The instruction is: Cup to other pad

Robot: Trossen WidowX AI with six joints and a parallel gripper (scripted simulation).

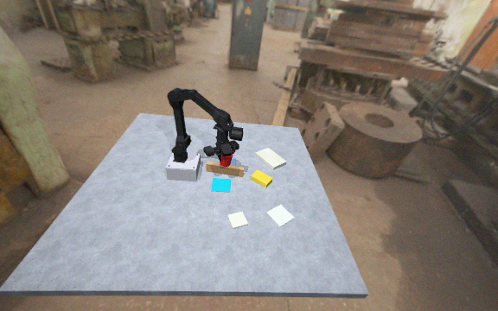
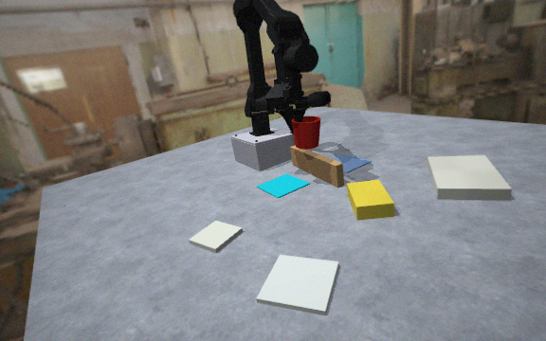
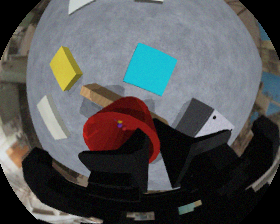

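A red cup hangs upright in my gripper, which is shut on its rim. The cup is in the air over the wooden bar, close above its top edge. Small marbles show inside the cup in the wrist view. The cyan pad lies on the near side of the bar. The blue pad lies on the far side, partly hidden by the bar.
The robot base stands left of the bar. A yellow block and a cream slab lie to the right. Two pale tiles lie nearer the table's front.
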